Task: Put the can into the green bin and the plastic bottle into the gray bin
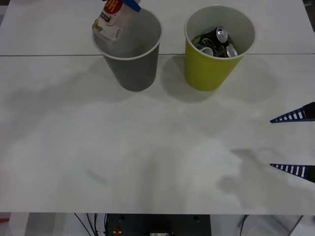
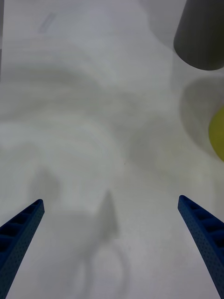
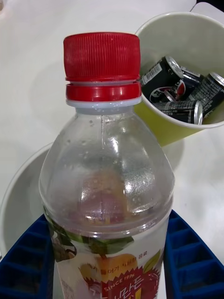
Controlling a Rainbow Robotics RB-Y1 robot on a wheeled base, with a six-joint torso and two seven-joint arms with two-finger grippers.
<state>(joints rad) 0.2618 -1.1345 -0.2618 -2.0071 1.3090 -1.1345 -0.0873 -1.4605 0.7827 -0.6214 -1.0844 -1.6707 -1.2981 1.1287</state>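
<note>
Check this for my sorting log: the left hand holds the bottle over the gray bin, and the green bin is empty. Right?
Not quite. The left hand does hold the plastic bottle over the gray bin, but the green bin is not empty: it holds several dark cans, as the left wrist view shows.

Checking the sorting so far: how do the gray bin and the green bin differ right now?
The gray bin is dark gray; the green bin is yellow-green. The green bin holds several black cans, while the gray bin shows no cans, only the plastic bottle held over its rim by the left gripper. Both are upright, tapered and similar in size.
</note>
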